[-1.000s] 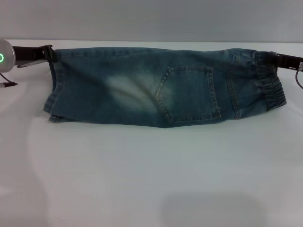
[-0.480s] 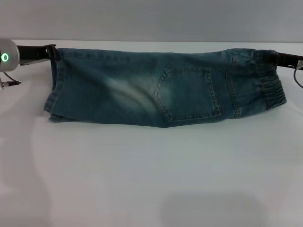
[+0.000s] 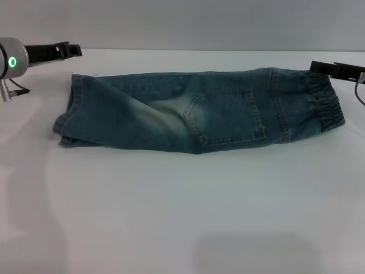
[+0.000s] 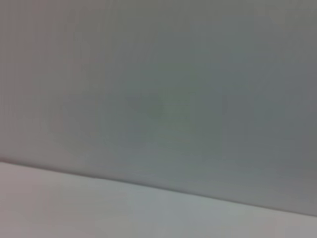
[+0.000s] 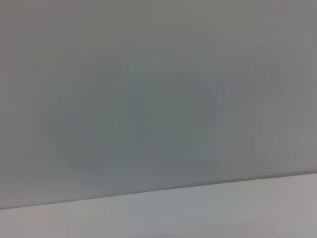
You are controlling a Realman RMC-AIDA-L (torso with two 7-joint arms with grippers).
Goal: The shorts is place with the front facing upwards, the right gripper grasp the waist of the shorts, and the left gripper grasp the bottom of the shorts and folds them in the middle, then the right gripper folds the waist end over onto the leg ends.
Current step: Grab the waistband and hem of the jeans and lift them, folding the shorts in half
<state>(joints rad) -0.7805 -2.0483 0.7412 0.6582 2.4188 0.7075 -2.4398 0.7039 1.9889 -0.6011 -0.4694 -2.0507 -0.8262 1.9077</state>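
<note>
On the white counter (image 3: 182,217) the folded shorts (image 3: 194,117) lie crosswise; right gripper (image 3: 319,65) hovers empty beside the waist (image 3: 322,105), left gripper (image 3: 71,50) empty, clear of the leg ends (image 3: 68,123).

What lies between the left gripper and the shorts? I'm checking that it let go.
Only bare table, in the head view, between left gripper and shorts.

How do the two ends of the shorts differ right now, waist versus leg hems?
The waist, on the robot's right, is gathered and ruffled, a darker blue; the leg hems, on its left, are flat with a narrow stitched edge. The waist end looks bulkier; the hems lie thinner, stacked one over the other. The right end effector sits by the waist's far corner; the left end effector is clear of the hems. Both ends rest on the table.
</note>
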